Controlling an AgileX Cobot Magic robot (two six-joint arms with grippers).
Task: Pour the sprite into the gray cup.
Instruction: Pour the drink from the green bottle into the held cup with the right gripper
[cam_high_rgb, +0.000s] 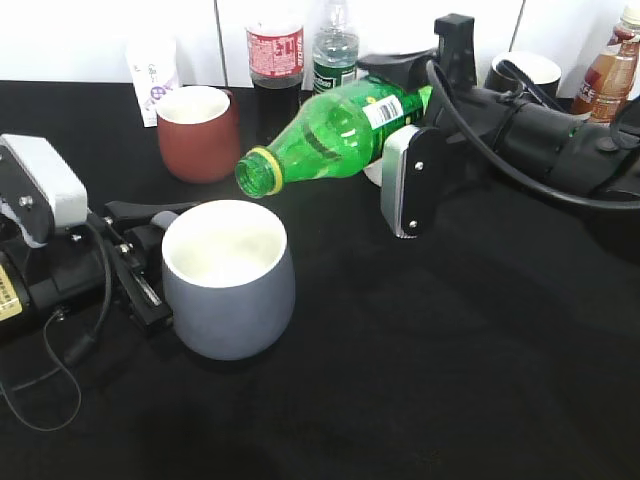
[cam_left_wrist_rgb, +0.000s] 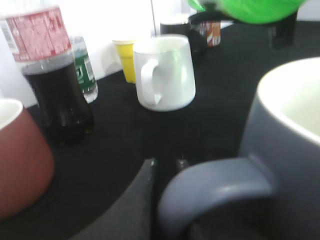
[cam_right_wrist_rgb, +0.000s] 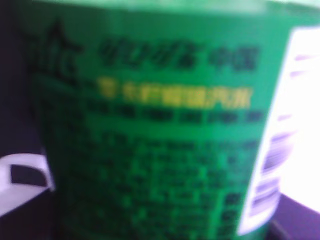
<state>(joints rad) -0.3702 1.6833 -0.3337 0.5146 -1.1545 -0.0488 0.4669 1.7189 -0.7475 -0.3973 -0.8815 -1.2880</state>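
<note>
The sprite (cam_high_rgb: 330, 135) is a green bottle held tilted, neck down to the left, with its uncapped mouth just above the far rim of the gray cup (cam_high_rgb: 230, 290). My right gripper (cam_high_rgb: 402, 150) is shut on the bottle's labelled body, which fills the right wrist view (cam_right_wrist_rgb: 150, 125). The cup is held upright above the black table, white inside; I see no stream. My left gripper (cam_high_rgb: 140, 275) is at the cup's left side. In the left wrist view its fingers (cam_left_wrist_rgb: 165, 163) close round the cup's loop handle (cam_left_wrist_rgb: 220, 185). The bottle's base shows at the top (cam_left_wrist_rgb: 250, 10).
A red-brown mug (cam_high_rgb: 200, 135) stands behind the gray cup. A cola bottle (cam_high_rgb: 275, 60) and a water bottle (cam_high_rgb: 335, 50) stand at the back wall. A white mug (cam_left_wrist_rgb: 167, 72) and a yellow cup (cam_left_wrist_rgb: 125, 57) stand further right. A brown bottle (cam_high_rgb: 605, 75) is at the far right.
</note>
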